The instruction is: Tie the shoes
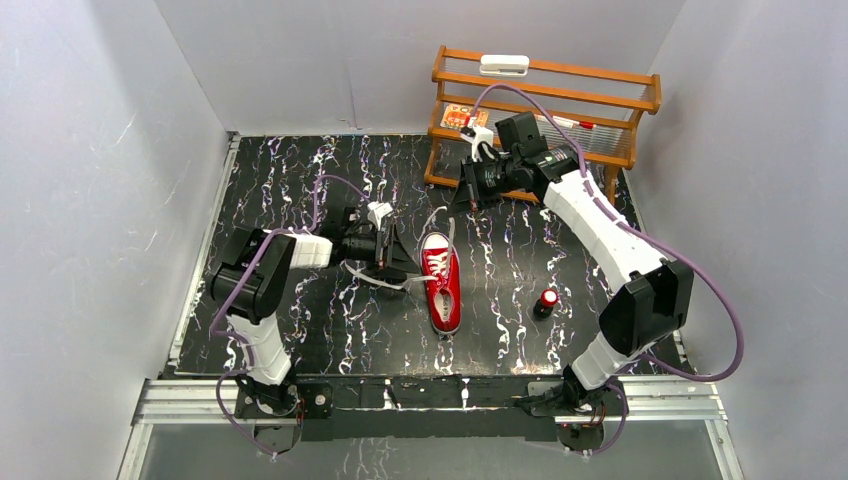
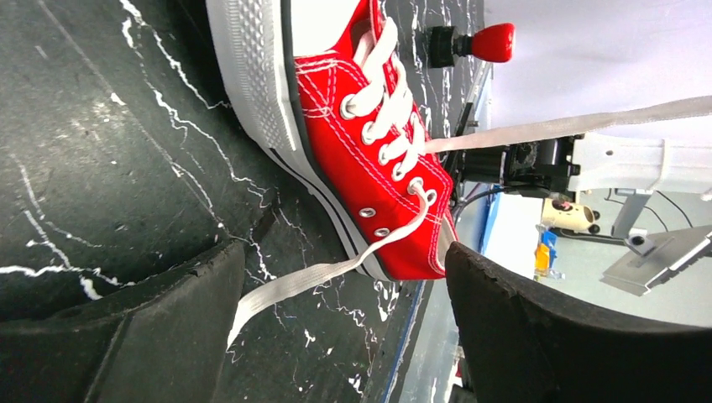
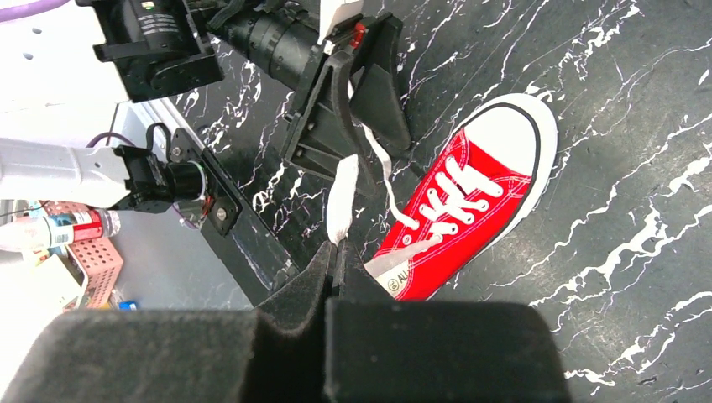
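Note:
The red sneaker (image 1: 441,282) lies mid-table, its white toe cap towards the back. My left gripper (image 1: 395,268) sits low just left of it. In the left wrist view this gripper (image 2: 342,277) is open; one white lace (image 2: 290,287) lies flat on the table between its fingers (image 2: 180,327), coming from the shoe (image 2: 369,159). My right gripper (image 1: 470,200) hangs behind the shoe. In the right wrist view it (image 3: 333,252) is shut on the end of the other lace (image 3: 341,197), which runs down to the shoe (image 3: 470,210).
A wooden rack (image 1: 545,110) stands at the back right, close behind the right arm. A small red-and-black cylinder (image 1: 546,302) stands right of the shoe and also shows in the left wrist view (image 2: 474,44). White walls enclose the table.

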`<state>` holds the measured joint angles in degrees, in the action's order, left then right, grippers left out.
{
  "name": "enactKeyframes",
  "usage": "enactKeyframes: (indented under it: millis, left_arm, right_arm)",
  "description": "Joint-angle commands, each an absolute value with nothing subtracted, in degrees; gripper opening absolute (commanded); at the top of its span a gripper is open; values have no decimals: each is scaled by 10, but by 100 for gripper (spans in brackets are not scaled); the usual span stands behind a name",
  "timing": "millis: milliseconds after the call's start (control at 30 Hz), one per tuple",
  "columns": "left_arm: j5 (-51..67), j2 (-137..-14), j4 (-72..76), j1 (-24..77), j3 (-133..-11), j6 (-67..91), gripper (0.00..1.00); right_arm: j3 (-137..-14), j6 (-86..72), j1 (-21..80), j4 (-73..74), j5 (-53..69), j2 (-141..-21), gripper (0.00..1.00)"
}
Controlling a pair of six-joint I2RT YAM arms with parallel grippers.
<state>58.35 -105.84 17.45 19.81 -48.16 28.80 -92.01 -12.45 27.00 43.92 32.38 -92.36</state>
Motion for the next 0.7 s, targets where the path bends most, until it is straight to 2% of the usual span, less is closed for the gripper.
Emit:
enactKeyframes:
  millis: [0,233,400,667]
  left_arm:
    - [634,-1065,226,204,-479,301,86]
    - [646,-1029,265,213,-416,356,76]
    - [633,-995,223,226,-405,341,55]
    - [620,-986,166,231,-391,302,33]
  right_arm:
    - [-934,-125,269,436,343,-897,0]
    - [-915,-138,269,417,357,-898,0]
    - [-920,-146,268,405,368,-909,0]
    - [-919,-155,268,393,390,-920,0]
